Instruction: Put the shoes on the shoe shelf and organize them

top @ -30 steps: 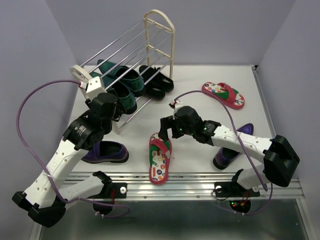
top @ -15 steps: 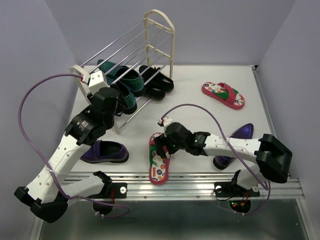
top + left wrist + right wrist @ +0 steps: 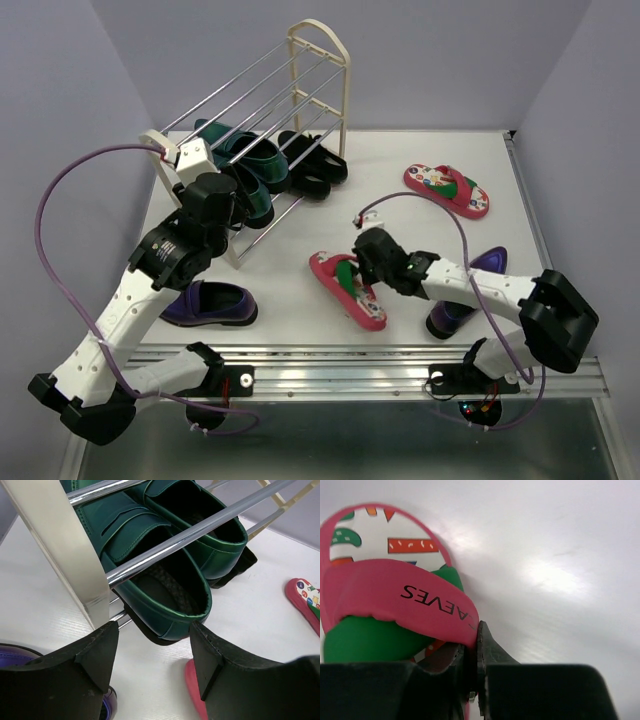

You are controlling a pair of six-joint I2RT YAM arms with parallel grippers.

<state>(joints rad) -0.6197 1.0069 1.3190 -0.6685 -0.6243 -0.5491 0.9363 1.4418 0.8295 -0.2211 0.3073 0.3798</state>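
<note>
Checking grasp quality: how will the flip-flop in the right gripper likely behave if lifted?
The right gripper pinches only the strap of the flip-flop, so it would probably dangle and swing. It looks thin and foamy, so likely light and bendy. The narrow pinch may let it pivot.
</note>
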